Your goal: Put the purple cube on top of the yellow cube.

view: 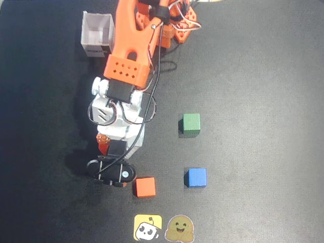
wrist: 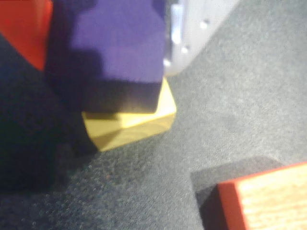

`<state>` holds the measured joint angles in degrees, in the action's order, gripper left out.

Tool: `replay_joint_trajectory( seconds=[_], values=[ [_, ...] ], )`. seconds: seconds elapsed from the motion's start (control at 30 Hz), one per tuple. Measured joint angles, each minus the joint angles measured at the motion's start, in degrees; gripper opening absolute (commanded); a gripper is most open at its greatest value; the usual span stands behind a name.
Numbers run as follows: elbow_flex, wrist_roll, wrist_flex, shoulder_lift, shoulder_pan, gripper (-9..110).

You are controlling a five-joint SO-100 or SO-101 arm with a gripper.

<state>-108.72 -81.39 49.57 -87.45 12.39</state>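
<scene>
Although the purple cube point(wrist: 112, 43) sits right above the yellow cube point(wrist: 129, 123) in the wrist view, its footprint is offset: the yellow one sticks out past it at the lower and right edges, and whether the two faces are touching cannot be told. The jaws are clamped on the purple cube, a red finger point(wrist: 24, 28) at its left and a pale finger point(wrist: 192, 28) at its right. If they part now, I judge the purple cube could land overhanging and tip off toward the left of that view; a twist during release would also shove the light yellow cube across the dark desk point(wrist: 249, 96). The orange cube point(wrist: 268, 201) lies near on the right, close enough for a finger to clip it on withdrawal.

In the overhead view the gripper point(view: 114, 169) covers both task cubes, with the orange cube point(view: 145, 187) just beside it, the blue cube point(view: 195, 177) and green cube point(view: 191, 124) well apart. The only container is a white open box point(view: 96, 36) beside the arm's base; it looks empty.
</scene>
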Motion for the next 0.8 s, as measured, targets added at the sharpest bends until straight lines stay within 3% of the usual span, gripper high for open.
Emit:
replay_joint_trajectory(
  seconds=[0.8],
  values=[
    [0.0, -2.5, -0.5, 0.1, 0.0, 20]
  ],
)
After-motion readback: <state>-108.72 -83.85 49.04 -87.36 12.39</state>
